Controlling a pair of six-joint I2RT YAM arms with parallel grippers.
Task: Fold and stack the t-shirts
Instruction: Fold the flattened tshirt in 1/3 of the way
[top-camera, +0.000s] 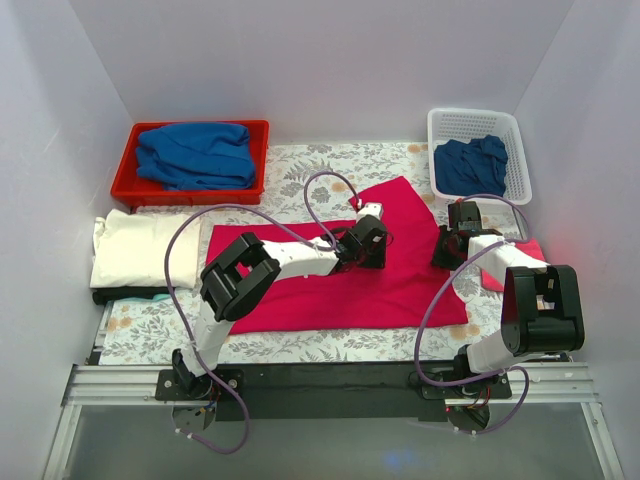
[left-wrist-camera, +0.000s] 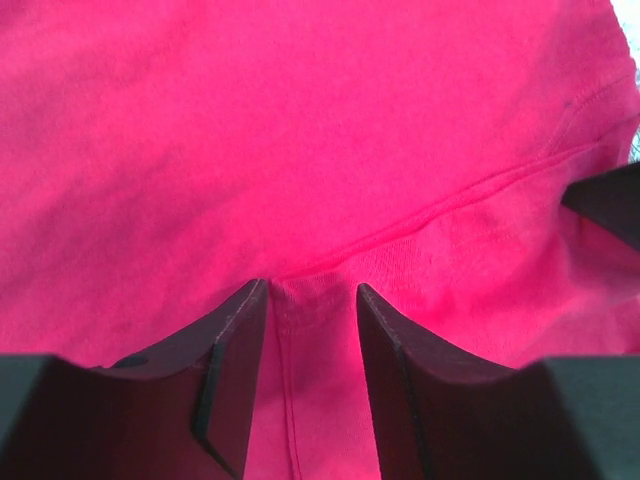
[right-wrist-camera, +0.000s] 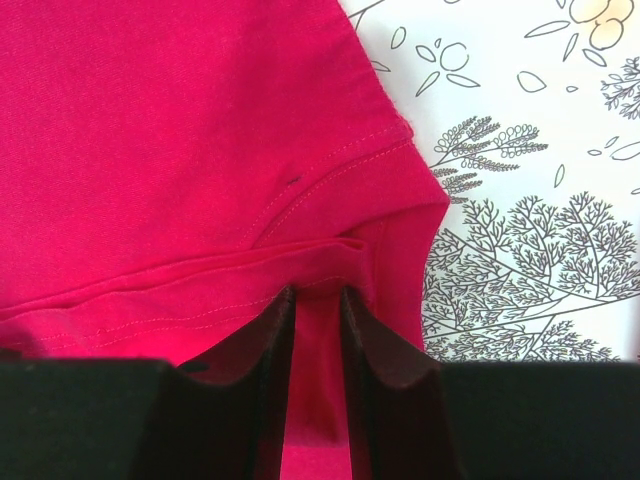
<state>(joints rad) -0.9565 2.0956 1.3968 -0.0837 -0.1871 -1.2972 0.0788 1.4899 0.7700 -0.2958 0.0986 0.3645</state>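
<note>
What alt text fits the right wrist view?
The right gripper pinches a folded edge of the crimson shirt, with its two dark fingers rising from the bottom of the frame. On the right, the shirt's stitched corner ends over a white tablecloth printed with grey leaves.

Crimson-pink t-shirt (top-camera: 330, 285) spread flat across the middle of the counter (top-camera: 330, 345), other shirts around it.
One corner angles toward the back. A folded cream t-shirt (top-camera: 135, 250) lies at the left; a crumpled blue t-shirt (top-camera: 195, 155) fills the red bin (top-camera: 122, 178); a navy t-shirt (top-camera: 470, 165) sits in the white basket (top-camera: 516, 150).
</note>
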